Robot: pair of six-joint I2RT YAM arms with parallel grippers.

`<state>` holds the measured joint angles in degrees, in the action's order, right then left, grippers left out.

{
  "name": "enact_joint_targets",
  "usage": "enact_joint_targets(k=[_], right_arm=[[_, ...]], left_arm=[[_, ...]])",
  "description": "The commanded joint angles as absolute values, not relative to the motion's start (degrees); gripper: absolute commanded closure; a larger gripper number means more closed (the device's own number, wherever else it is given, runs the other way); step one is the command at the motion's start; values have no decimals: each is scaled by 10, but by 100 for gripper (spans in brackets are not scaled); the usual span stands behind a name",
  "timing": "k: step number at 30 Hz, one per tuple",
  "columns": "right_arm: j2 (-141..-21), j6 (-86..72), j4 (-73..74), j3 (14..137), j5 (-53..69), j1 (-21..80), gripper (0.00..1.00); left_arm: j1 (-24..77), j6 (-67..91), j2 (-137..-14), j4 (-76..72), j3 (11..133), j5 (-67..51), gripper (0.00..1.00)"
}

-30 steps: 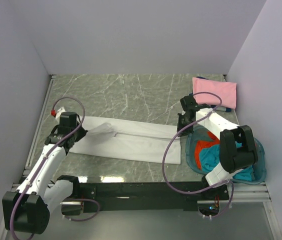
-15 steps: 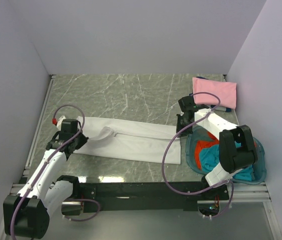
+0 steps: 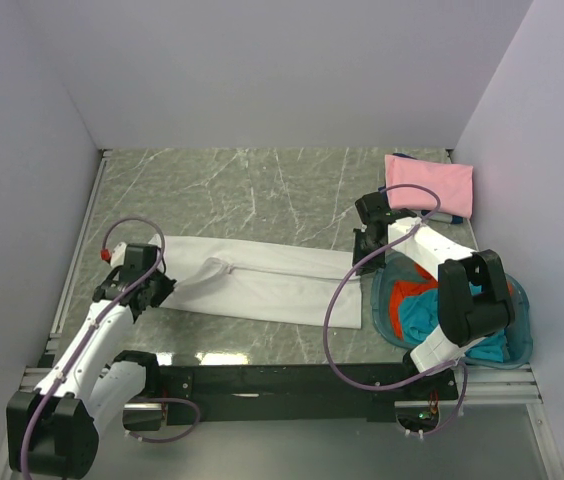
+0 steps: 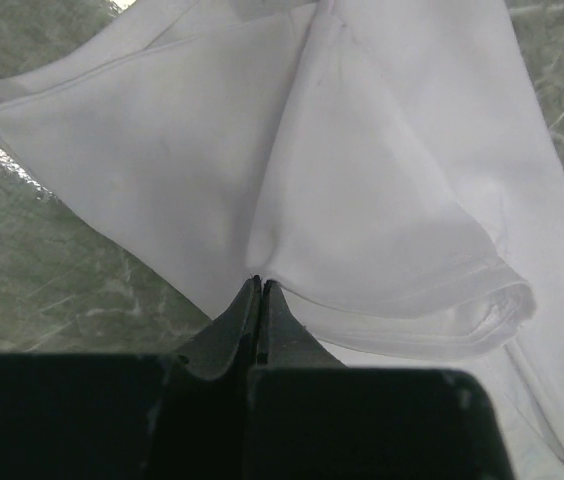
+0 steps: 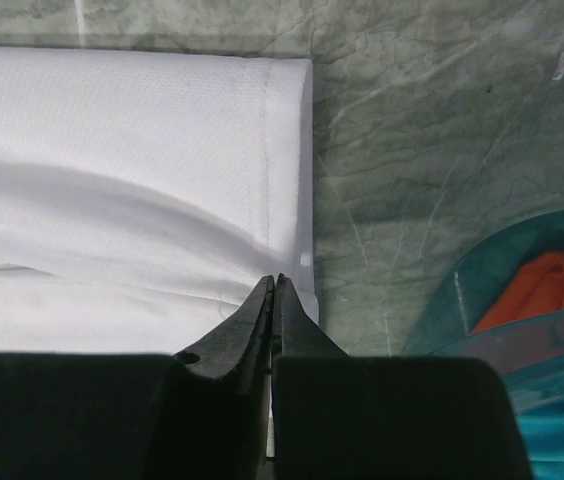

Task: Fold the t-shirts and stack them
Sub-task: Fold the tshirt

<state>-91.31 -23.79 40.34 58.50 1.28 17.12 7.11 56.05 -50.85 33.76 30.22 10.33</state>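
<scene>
A white t-shirt (image 3: 262,285) lies folded into a long band across the table. My left gripper (image 3: 165,283) is shut on its left end; in the left wrist view the shut tips (image 4: 259,283) pinch a fold of white cloth (image 4: 382,200) that fans out from them. My right gripper (image 3: 363,257) is shut on the band's right end, tips (image 5: 274,280) closed on the cloth beside the stitched hem (image 5: 265,150). A folded pink t-shirt (image 3: 429,185) lies at the back right. A teal t-shirt (image 3: 422,318) and an orange-red t-shirt (image 3: 402,295) are bunched in the basket.
The round translucent blue basket (image 3: 522,340) stands at the near right, close to my right arm; its rim (image 5: 482,290) shows in the right wrist view. Walls close the table in at left, back and right. Bare marbled tabletop (image 3: 252,190) lies behind the white shirt.
My left gripper has come down and toward the near side with the shirt's end, and the raised fold near it is still standing. The right gripper has hardly moved.
</scene>
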Motion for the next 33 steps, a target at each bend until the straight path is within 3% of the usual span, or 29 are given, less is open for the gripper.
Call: enact_joint_targets(k=[1, 21, 23, 24, 25, 27, 33], right_arm=[[-908, -248, 414, 590, -16, 176, 100], [-889, -249, 411, 560, -2, 177, 100], [-889, -250, 411, 559, -2, 177, 82], [-889, -250, 411, 560, -2, 176, 74], [-886, -250, 411, 561, -2, 178, 63], [-884, -249, 412, 565, -2, 178, 57], [-883, -248, 410, 577, -3, 178, 53]], left_arm=[[74, 596, -476, 357, 303, 140, 100], [74, 621, -476, 367, 294, 154, 99], [74, 619, -475, 365, 295, 148, 87], [74, 619, -474, 365, 298, 142, 70], [74, 620, -473, 369, 300, 141, 63], [74, 623, -466, 377, 310, 140, 50], [74, 615, -430, 382, 331, 140, 42]])
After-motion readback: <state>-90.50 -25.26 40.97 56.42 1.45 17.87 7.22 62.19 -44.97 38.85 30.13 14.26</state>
